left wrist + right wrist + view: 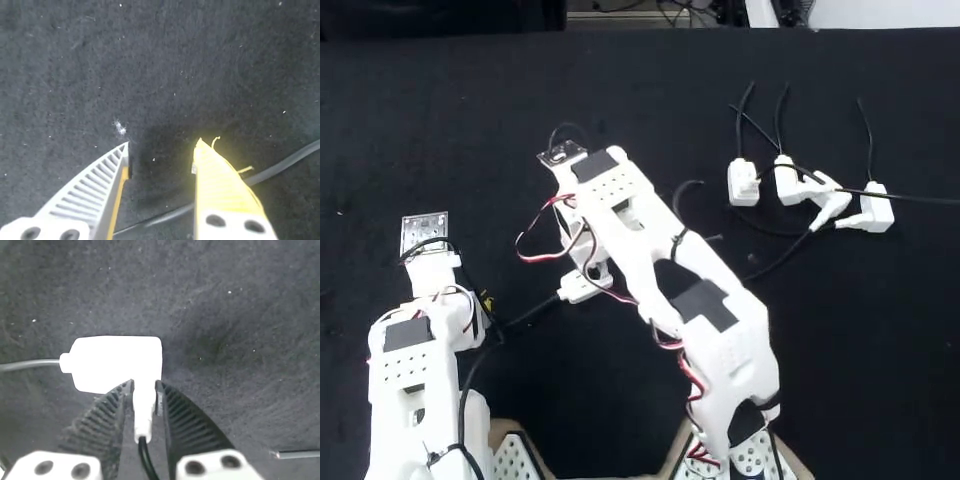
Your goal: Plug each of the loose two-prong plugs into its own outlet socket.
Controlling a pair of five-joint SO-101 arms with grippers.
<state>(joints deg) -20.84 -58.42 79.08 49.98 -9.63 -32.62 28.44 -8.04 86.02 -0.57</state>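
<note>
Right claw [144,387]: clamped on the narrow white body of a plug [143,415], one finger on each flat side. The plug's front end meets the white outlet socket [117,362]. The prongs are hidden, so depth of seating cannot be confirmed. In the high view this pair [578,288] lies on the black desk [440,100], just off centre toward 8 o'clock, under the right arm's wrist.

Left claw [162,144]: fingers apart, holding nothing, above bare desk, with a black cable [280,167] running beneath it. Its arm sits at 7 o'clock on the desk.

A group of further white plugs and sockets [787,182] lies at 2 o'clock, well apart from both claws.

Handling notes (judgement):
- The plug is likely light, rigid plastic with smooth faces, so expect slip if gripped near the rounded cord end.
- Take hold across the flat sides of the body, just behind the socket face, as the right claw does now.
- The outlet socket is loose and light, so it will probably slide when pushed. Brace its far side, possibly with the left claw.
- The cable is soft and springy and may twist the plug off axis.
</note>
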